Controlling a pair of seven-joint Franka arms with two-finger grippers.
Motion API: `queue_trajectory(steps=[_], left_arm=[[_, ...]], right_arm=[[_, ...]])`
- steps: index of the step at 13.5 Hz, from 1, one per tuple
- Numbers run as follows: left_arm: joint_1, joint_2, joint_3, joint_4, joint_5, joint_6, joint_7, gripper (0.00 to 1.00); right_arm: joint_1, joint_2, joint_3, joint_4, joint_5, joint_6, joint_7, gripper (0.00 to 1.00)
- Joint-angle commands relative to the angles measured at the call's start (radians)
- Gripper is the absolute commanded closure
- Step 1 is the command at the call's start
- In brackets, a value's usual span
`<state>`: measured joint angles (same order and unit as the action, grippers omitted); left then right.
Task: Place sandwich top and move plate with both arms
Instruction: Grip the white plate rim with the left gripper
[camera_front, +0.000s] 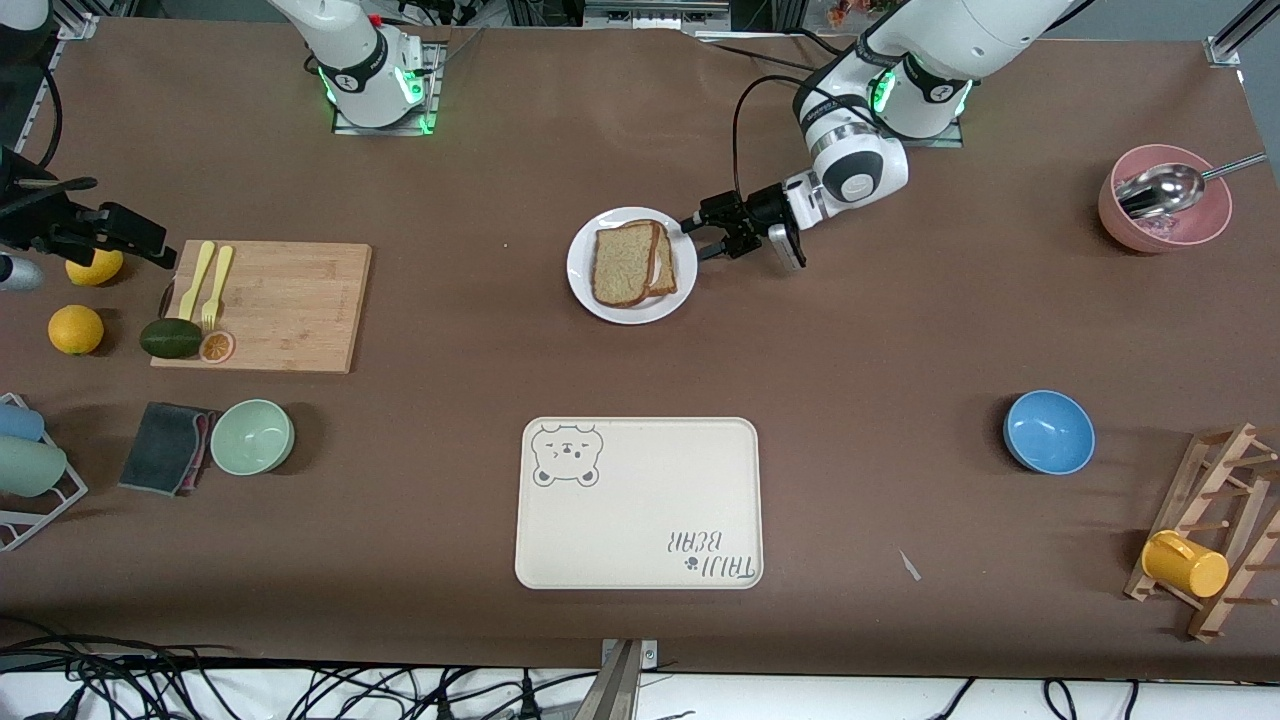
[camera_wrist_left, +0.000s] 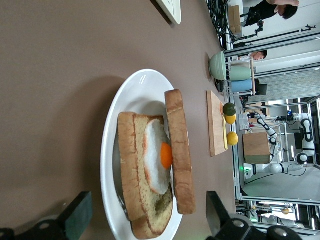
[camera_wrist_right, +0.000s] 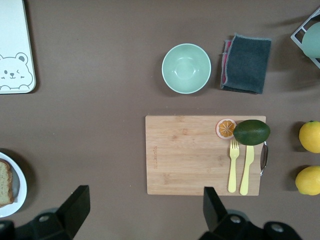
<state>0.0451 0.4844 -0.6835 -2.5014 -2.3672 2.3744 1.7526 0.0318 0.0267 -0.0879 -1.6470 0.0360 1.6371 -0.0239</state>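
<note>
Brown table (camera_front: 860, 420), lab clutter at the edges. The plate (camera_front: 588, 292) sits mid-table, farther from the front camera than the bear tray (camera_front: 640, 520). On it lies the egg slice (camera_wrist_left: 150, 175), and the sandwich top (camera_front: 623, 264) rests over it, propped askew; in the left wrist view it is seen edge-on, leaning on the egg, not flat yet.

Left gripper (camera_front: 712, 238) is low, just beside the plate rim on the left arm's side, jaws spread wide, nothing held. Right gripper (camera_wrist_right: 142, 210) hangs above the table beside the cutting board (camera_front: 285, 305), jaws also wide and empty; that arm waits.

Handling, as I judge it:
- Sandwich top is light, soft and squashy. Pinch across the crust edges, gently, or you'll dent it. Better still, nudge it flat.
- The egg looks slippery, so the top slice may slide when you move the plate.
- Plate is stiff, smooth and likely slick. Take the raised rim at two facing points, one gripper each side, and keep it level.
- Rim is thin and low, so fingers must get under the lip without scraping the table.
</note>
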Motion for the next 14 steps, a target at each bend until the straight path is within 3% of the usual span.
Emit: queue_trajectory(steps=[1,7,12,14], left_arm=[[-0.017,0.062,-0.002,0.039,-0.089,0.016,0.108,0.01],[-0.024,0.117,0.004,0.113,-0.098,0.083,0.111,0.07],[-0.024,0.141,0.007,0.144,-0.095,0.124,0.107,0.42],[-0.021,0.143,0.007,0.144,-0.089,0.126,0.108,0.47]], right_arm=[[0.002,0.002,-0.007,0.018,0.019,-0.022,-0.014,0.0],[0.002,0.002,-0.009,0.018,0.019,-0.02,-0.013,0.0],[0.002,0.002,-0.009,0.019,0.019,-0.028,-0.013,0.0],[0.002,0.002,-0.009,0.018,0.025,-0.037,-0.013,0.0]])
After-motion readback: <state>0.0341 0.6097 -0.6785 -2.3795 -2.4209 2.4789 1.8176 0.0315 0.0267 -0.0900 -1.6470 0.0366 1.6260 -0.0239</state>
